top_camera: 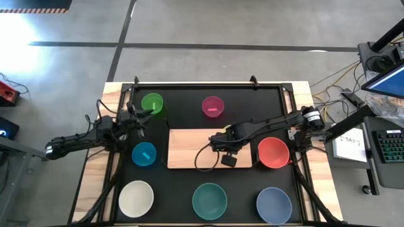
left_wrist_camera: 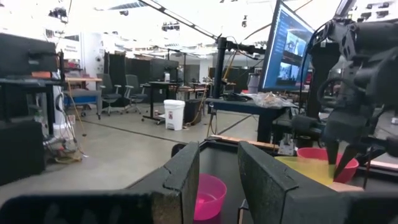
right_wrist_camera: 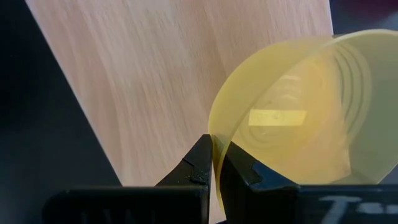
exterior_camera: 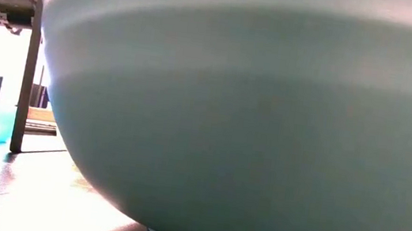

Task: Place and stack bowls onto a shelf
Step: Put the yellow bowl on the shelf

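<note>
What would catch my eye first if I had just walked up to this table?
Probably the right gripper over the light wooden shelf in the table's middle, pinching the rim of a yellow-green bowl. Around the shelf, colourful bowls ring the black table: green, magenta, blue, red, white, teal, grey-blue.

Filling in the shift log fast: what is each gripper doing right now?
Left gripper: open, holding nothing, near the green bowl.
Right gripper: shut on the rim of the yellow bowl, above the shelf.
</note>
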Robot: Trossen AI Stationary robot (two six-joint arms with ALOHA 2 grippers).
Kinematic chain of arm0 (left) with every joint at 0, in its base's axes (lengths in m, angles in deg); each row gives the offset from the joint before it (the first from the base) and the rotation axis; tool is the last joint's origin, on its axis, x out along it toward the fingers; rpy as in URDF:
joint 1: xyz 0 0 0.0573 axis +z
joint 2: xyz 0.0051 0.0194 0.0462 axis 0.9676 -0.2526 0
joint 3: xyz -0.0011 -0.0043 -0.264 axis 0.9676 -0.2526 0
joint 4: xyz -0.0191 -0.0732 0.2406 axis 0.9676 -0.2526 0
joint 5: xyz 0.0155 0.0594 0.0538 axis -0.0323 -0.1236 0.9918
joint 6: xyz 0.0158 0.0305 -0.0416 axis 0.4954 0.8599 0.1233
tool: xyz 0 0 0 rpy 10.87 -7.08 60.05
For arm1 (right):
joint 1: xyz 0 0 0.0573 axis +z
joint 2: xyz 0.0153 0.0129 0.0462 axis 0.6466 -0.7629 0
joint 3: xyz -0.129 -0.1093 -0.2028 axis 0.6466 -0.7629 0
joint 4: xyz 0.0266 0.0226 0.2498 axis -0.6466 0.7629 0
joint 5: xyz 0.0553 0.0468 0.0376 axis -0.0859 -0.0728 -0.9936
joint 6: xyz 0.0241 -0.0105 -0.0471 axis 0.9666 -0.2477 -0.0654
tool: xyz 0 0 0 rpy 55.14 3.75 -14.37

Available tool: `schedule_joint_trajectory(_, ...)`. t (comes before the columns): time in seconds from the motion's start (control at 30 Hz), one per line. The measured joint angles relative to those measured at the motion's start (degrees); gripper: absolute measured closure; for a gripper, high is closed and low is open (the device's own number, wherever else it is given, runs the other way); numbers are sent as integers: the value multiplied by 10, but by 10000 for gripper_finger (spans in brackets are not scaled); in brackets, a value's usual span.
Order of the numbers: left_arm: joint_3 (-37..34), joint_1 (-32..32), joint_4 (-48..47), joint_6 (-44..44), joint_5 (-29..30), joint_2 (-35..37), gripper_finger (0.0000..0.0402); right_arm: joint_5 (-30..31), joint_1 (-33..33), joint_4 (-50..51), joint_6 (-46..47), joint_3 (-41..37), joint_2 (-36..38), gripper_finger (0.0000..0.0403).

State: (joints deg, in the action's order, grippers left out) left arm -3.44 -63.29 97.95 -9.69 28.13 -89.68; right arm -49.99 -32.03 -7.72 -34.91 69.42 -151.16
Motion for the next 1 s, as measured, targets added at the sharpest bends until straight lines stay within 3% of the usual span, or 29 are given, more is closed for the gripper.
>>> schedule_joint_trajectory(0.2, 0, 0, -1, -53, -34, -5, 306, 0, 0, 3, -27, -2, -15, 394)
schedule_joint_trajectory(0.33, 0, 0, -1, -32, -28, -8, 306, -1, 0, 7, -29, -3, -22, 394)
schedule_joint_trajectory(0.63, 0, 0, -1, -96, -45, -9, 306, -13, 9, 48, -26, -3, -22, 394)
schedule_joint_trajectory(1.0, 0, 0, 3, -101, -45, -9, 306, -45, 40, 45, -37, -3, -22, 394)
